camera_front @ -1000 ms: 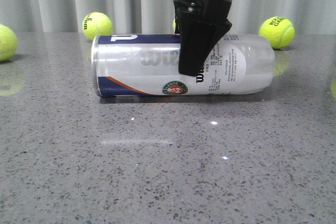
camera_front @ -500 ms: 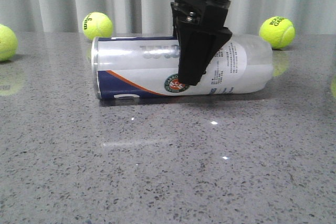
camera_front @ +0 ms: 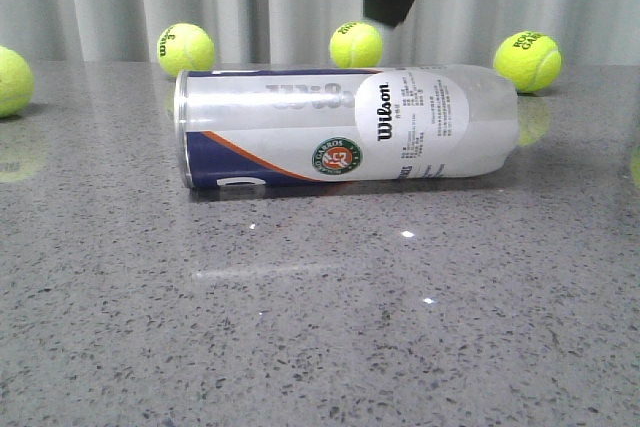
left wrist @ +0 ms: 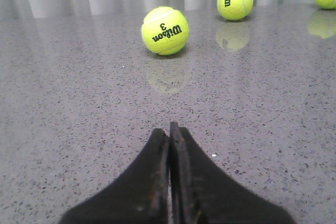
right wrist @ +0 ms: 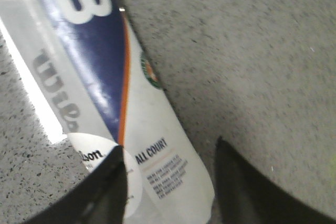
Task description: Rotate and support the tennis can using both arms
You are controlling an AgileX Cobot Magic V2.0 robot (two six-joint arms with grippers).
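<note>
One tennis can (camera_front: pixel 345 127) is lying on its side on the grey speckled table (camera_front: pixel 320 327), its long axis running across the front view, silver rim to the left and clear closed end to the right, with the round logo and the label facing the camera. Nothing is touching it: the right gripper (right wrist: pixel 170 169) is hanging above the can's middle, clear of it, and only a dark tip of that arm is showing at the top edge of the front view. In the right wrist view its two fingers are standing apart with nothing between them, one finger (right wrist: pixel 105 192) sitting over the label and the other over bare table beside the can, so the can's axis is running along the gap rather than across it and off to one side of it. The left gripper (left wrist: pixel 169 145) is pressed closed, fingertips touching, holding nothing, and is pointing over the table toward a tennis ball (left wrist: pixel 165 30); the can is not appearing in its view at all. The right arm is therefore looking like the nearer one, and any next contact is probably depending on that arm coming down squarely over the can's curved wall.
</note>
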